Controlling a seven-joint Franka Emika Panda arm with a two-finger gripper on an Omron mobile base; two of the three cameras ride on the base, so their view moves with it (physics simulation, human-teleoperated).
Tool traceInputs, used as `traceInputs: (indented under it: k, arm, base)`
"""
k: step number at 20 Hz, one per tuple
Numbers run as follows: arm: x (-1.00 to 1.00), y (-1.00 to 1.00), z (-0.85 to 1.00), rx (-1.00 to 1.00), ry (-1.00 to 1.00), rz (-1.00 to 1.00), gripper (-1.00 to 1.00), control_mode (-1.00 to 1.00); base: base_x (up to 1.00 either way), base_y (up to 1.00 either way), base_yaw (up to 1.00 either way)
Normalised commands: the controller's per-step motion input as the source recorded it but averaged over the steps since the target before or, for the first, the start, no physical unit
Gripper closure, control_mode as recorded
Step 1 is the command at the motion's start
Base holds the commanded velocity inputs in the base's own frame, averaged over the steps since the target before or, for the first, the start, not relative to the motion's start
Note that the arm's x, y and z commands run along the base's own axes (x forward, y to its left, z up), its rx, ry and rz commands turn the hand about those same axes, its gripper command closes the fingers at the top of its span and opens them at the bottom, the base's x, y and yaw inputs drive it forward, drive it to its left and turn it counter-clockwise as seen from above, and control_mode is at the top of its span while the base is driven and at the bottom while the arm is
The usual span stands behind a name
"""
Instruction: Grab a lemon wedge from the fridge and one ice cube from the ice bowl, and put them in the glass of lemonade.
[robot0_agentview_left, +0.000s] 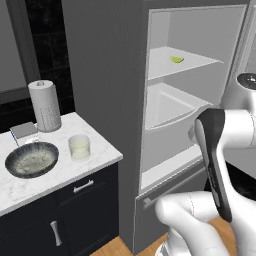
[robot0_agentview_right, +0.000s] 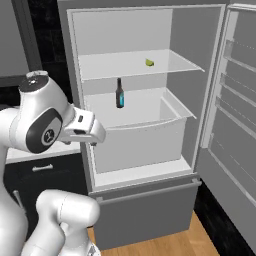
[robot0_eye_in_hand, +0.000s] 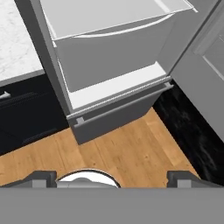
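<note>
The pincer (robot0_eye_in_hand: 112, 177) stands wide open and empty, aimed at the wooden floor (robot0_eye_in_hand: 122, 151) before the fridge (robot0_agentview_right: 145, 125). The lemon wedge (robot0_agentview_right: 149, 62) lies on the upper shelf (robot0_agentview_right: 135, 64), well apart, toward 12 o'clock. The glass of lemonade (robot0_agentview_left: 79, 147) sits on the surface (robot0_agentview_left: 60, 165) at 3 o'clock of the ice bowl (robot0_agentview_left: 31, 159).

Fridge (robot0_agentview_right: 85, 60): dark grey shell, white interior. Lemon wedge (robot0_agentview_right: 149, 62): yellow-green. Bottle (robot0_agentview_right: 119, 93): dark, blue label. Ice bowl (robot0_agentview_left: 31, 159): grey-blue, pale speckled inside. Glass of lemonade (robot0_agentview_left: 79, 147): clear, pale yellow. Desk (robot0_agentview_left: 60, 175): white marble. Floor (robot0_eye_in_hand: 113, 153): orange-brown wood.
</note>
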Motion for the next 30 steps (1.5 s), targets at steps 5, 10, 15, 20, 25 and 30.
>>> traceInputs:
  k: [5,10,15,20,25,30]
  arm:
    - [0.0,0.0,0.0,0.0,0.0,0.0,-1.0,1.0]
    - [0.0,0.0,0.0,0.0,0.0,0.0,-1.0,1.0]
    - [0.0,0.0,0.0,0.0,0.0,0.0,-1.0,1.0]
    - [0.0,0.0,0.0,0.0,0.0,0.0,-1.0,1.0]
    - [0.0,0.0,0.0,0.0,0.0,0.0,-1.0,1.0]
    - [0.0,0.0,0.0,0.0,0.0,0.0,-1.0,1.0]
  base:
    - [0.0,-0.58,0.18]
    - [0.0,-0.65,0.35]
    - [0.36,-0.57,0.35]
    - [0.51,-0.67,0.32]
    - [0.48,-0.29,0.19]
    - [0.36,0.0,0.11]
